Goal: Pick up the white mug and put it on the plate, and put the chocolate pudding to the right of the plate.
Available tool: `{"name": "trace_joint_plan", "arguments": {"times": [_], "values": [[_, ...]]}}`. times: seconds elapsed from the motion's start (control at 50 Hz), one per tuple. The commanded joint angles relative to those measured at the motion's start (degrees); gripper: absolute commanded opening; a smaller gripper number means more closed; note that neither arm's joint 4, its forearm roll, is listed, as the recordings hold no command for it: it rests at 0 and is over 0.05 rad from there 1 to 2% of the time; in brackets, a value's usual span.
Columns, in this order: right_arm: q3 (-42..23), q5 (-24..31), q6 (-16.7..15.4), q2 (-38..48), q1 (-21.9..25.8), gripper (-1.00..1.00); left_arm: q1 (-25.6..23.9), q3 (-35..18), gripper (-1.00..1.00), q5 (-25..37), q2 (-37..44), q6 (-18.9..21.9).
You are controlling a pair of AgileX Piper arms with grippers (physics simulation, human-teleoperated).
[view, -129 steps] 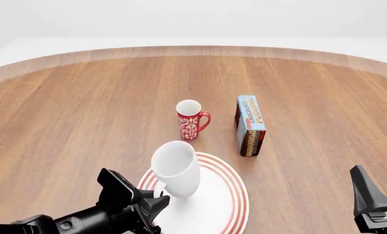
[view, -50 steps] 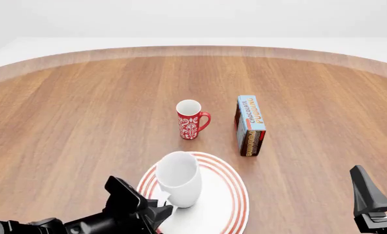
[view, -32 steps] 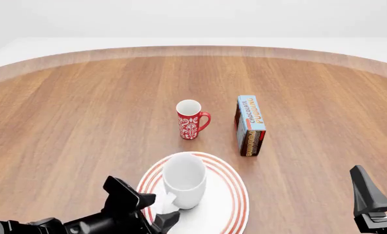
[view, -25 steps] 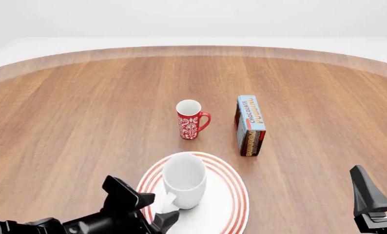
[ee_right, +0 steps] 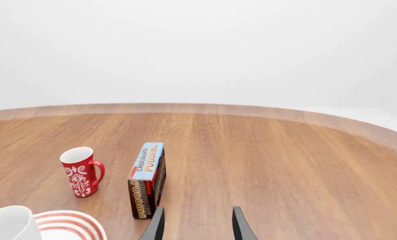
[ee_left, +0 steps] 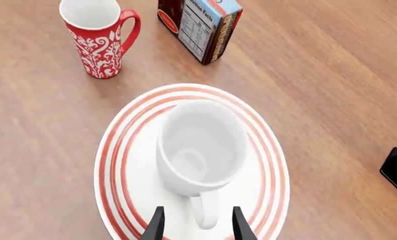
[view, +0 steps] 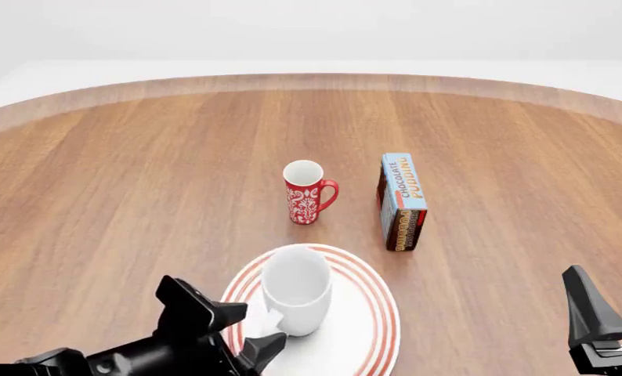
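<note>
Front view: the white mug (view: pixel 295 288) stands upright on the plate (view: pixel 369 333), its loop handle pointing back toward the left gripper (view: pixel 251 329), which sits low at the near edge of the table (view: pixel 123 180). Seen from the left wrist camera, the two fingertips (ee_left: pixel 156 227) flank the mug's handle with a gap on either side, so the jaws are parted and touch nothing. The chocolate pudding (view: pixel 403 201) stands on its long edge beyond the plate's far right rim, apart from it, with the red mug (view: pixel 308 192) just to its left. The right gripper (view: pixel 604 317) hangs at the lower right corner, well apart from the carton; its wrist camera shows the fingers spread with only bare wood between them.

Compared with 2.6 s ago, the white mug has gone from tilted and lifted over the plate's left part to standing flat nearer the plate's middle. Since half a second ago the left gripper has drawn slightly back and left, away from the handle. The pudding, the red mug and the right gripper have not shifted.

The table is a round top of reddish-brown wood grain with a paler rim, and a plain white, featureless backdrop lies behind it.
</note>
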State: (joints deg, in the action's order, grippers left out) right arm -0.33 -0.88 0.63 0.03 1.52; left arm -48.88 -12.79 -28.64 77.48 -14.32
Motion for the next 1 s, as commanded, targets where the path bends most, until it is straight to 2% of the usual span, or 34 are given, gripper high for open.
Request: {"name": "trace_joint_plan", "arguments": {"times": [0.02,0.18,0.56,0.74,0.88,1.0], "values": [[0.0,0.0,0.0,0.0,0.0,1.00,-0.4,-0.3,1.00,2.1,-3.1,0.4],[0.0,0.0,0.0,0.0,0.0,1.00,0.0,-0.6,1.00,4.6,-6.1,1.0],[0.0,0.0,0.0,0.0,0.0,1.00,2.9,-1.9,1.00,15.2,-19.1,4.4],[0.0,0.0,0.0,0.0,0.0,1.00,6.5,-3.2,1.00,21.8,-26.8,7.5],[0.0,0.0,0.0,0.0,0.0,1.00,12.0,-6.2,1.00,31.0,-36.4,12.4],[0.0,0.0,0.0,0.0,0.0,1.00,13.3,-5.8,1.00,30.9,-37.4,12.7]]}}
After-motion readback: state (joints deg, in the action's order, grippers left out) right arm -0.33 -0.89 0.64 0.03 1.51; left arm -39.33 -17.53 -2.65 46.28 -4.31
